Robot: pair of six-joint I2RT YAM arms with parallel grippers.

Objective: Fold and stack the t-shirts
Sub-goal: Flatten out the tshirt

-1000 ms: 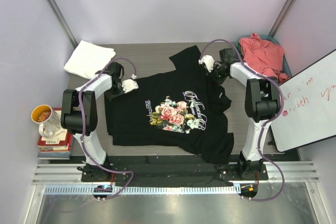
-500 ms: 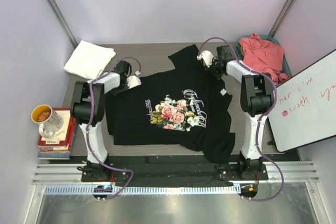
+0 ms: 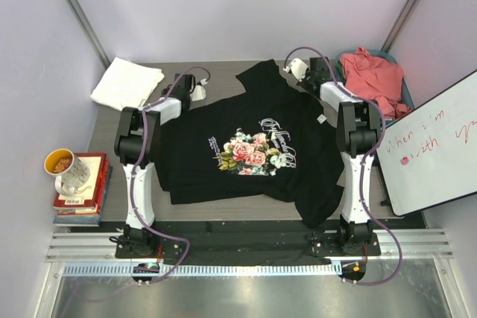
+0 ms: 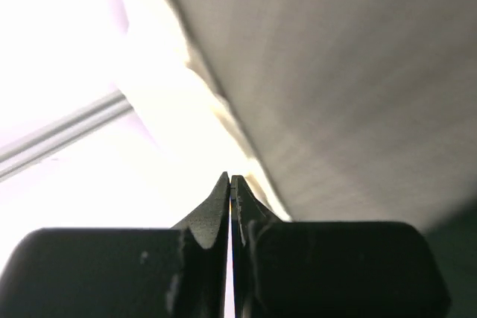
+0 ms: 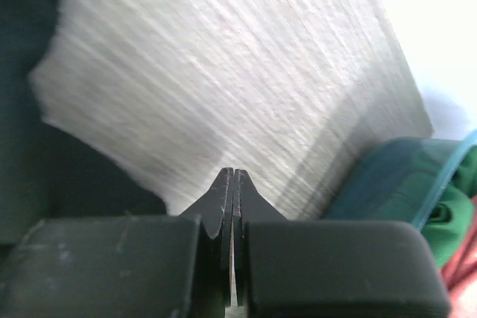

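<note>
The black t-shirt (image 3: pixel 246 147) with the pink-rose print lies spread face up across the table's middle. My left gripper (image 3: pixel 195 93) is at its far-left corner, with dark cloth low at the right in the left wrist view (image 4: pixel 447 258). My right gripper (image 3: pixel 298 71) is at its far-right sleeve, with black cloth on the left in the right wrist view (image 5: pixel 30 132). Both pairs of jaws are pressed together, left (image 4: pixel 230 178) and right (image 5: pixel 229 172), and the pinched cloth is hidden under the fingers. The plain white t-shirt (image 3: pixel 127 83) lies folded at the far left. The coral-pink t-shirt (image 3: pixel 373 76) is bunched in a bin.
A teal bin (image 3: pixel 406 98) stands at the far right corner and also shows in the right wrist view (image 5: pixel 380 176). A whiteboard (image 3: pixel 432 147) leans at the right edge. A mug (image 3: pixel 63 165) sits on stacked books (image 3: pixel 78 202) off the left side.
Both grippers have moved toward the far edge of the table. The black t-shirt has slid a little that way with them, and its far edge is pulled straighter.
</note>
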